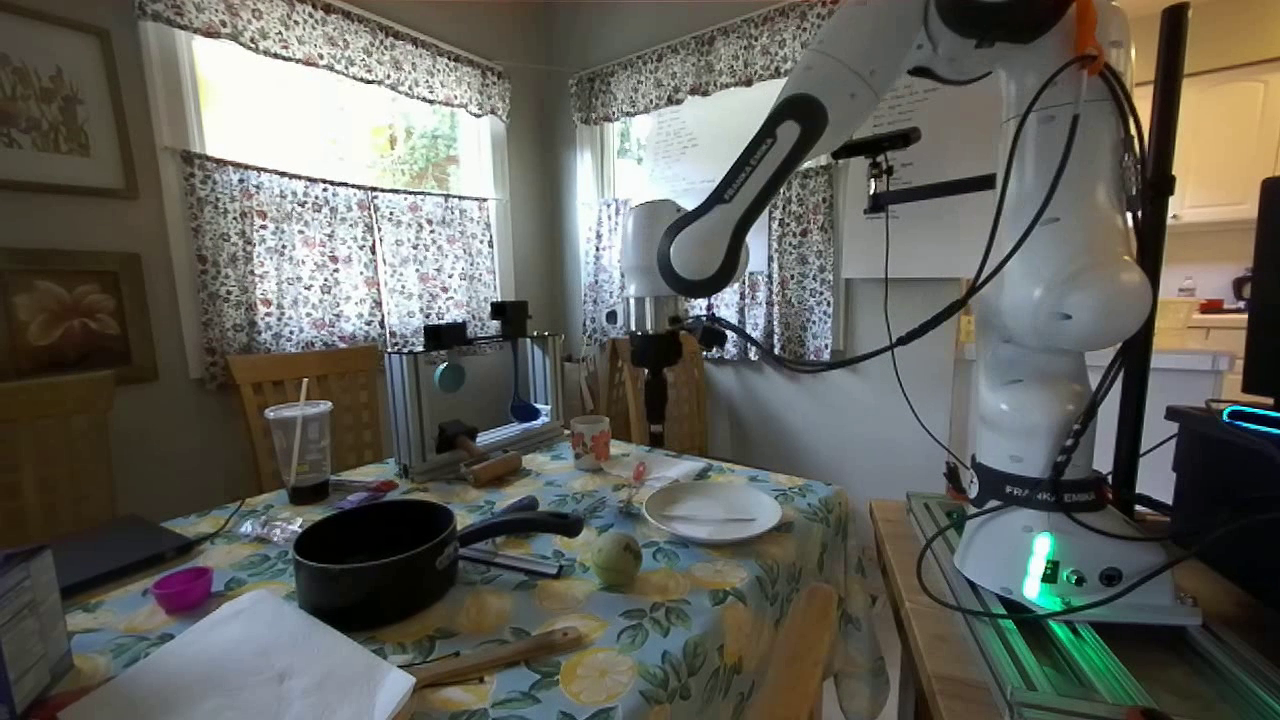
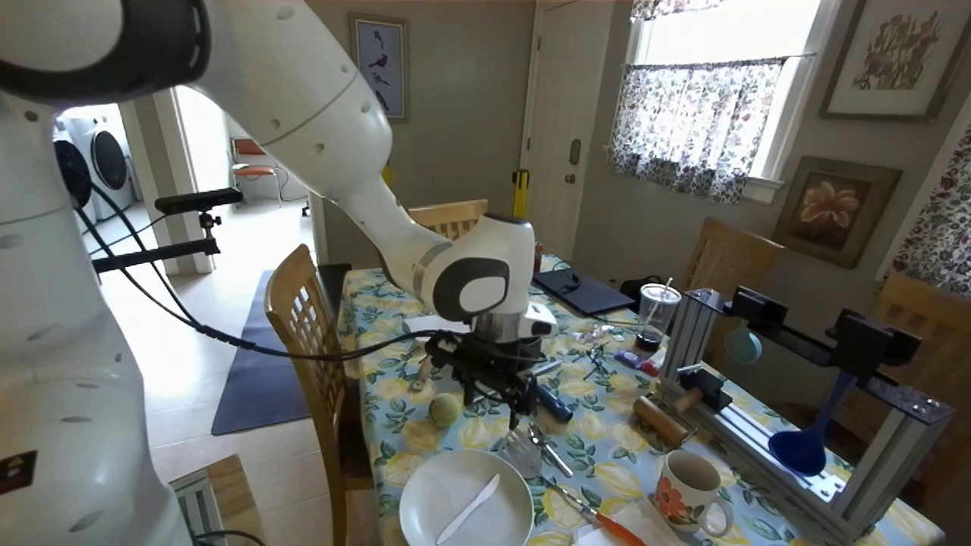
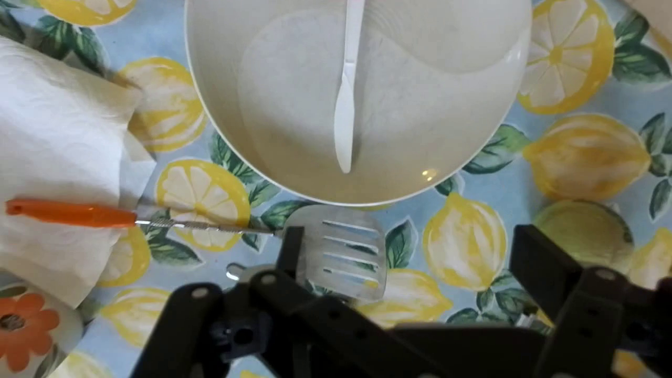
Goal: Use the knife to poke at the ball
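Observation:
The knife is white and lies flat on a round white plate [image 3: 446, 115]. It shows in the wrist view [image 3: 345, 115] and in both exterior views [image 1: 710, 518] [image 2: 469, 509]. The ball is pale yellow-green and rests on the tablecloth beside the plate. It shows in both exterior views [image 1: 615, 559] [image 2: 445, 409] and in the wrist view [image 3: 585, 233], partly behind the right finger. My gripper [image 3: 412, 249] is open and empty, pointing down above the table. In the wrist view, its fingers appear below the plate, over a slotted spatula, apart from knife and ball.
The slotted spatula [image 3: 341, 252] with an orange handle lies by the plate. A flowered mug [image 2: 686, 493] stands beside a paper towel near it. A black pot [image 1: 375, 570], a wooden utensil [image 1: 500, 655], a straw cup [image 1: 305, 450] and a metal frame [image 2: 766, 409] also occupy the table.

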`<action>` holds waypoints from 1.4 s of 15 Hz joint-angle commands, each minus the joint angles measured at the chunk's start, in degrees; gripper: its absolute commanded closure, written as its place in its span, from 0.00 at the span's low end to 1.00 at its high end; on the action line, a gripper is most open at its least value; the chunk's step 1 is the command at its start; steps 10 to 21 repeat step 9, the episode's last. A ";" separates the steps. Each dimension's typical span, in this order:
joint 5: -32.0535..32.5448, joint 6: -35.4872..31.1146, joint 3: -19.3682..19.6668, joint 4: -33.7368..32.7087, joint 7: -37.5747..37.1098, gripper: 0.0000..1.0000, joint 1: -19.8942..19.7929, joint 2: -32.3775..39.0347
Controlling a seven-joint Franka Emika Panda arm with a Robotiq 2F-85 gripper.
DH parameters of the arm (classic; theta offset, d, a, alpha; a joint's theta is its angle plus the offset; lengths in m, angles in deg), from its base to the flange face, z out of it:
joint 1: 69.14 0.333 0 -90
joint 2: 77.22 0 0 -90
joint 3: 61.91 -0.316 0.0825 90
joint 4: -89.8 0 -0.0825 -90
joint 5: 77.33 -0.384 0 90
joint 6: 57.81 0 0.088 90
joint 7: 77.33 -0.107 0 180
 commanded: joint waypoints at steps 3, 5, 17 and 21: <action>13.18 -1.35 -3.25 6.45 -23.99 0.00 -0.77 -13.00; 9.32 -0.87 -2.64 3.97 -18.91 0.00 0.01 -9.99; 8.88 -0.54 -3.05 5.43 -19.58 0.00 -0.01 -12.77; 8.88 -0.54 -3.05 5.43 -19.58 0.00 -0.01 -12.77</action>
